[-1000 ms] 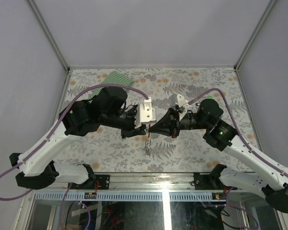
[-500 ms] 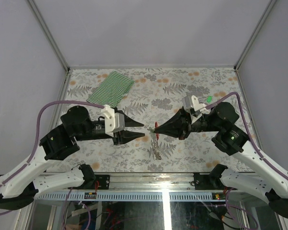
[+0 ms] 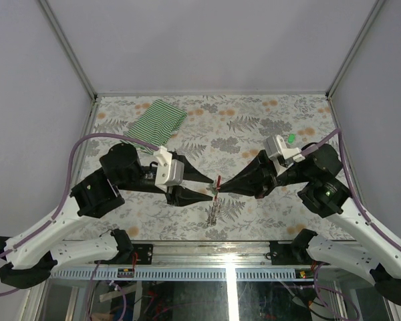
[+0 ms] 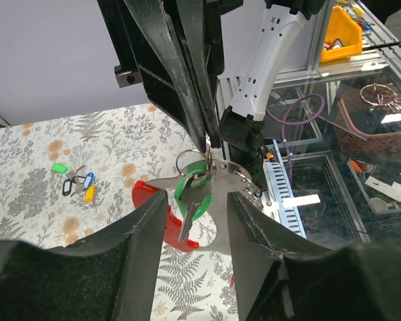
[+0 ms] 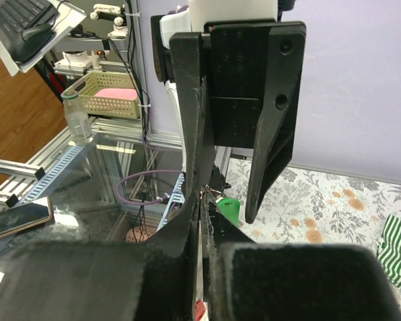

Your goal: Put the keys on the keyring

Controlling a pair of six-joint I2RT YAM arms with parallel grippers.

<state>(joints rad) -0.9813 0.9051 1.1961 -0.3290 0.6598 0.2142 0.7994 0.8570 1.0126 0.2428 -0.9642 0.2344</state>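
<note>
Change: the left end effector (image 3: 211,190) has come back beside the keyring (image 4: 177,237) with its jaws wider; the right end effector (image 3: 222,190) stays clamped.
Left: jaws apart, one finger on each side of the green key (image 4: 187,221), gripping nothing.
Right: pinched tight on the keyring's metal top; it hangs between both tips, above the counter (image 3: 254,134).
Handling: light, stiff, slippery, probably swings freely; I would pinch the key by its flat head.
Spare keys (image 4: 77,184): on the counter, close together.

Green-and-white striped cloth (image 3: 157,120), red keyring (image 4: 146,197)
</note>
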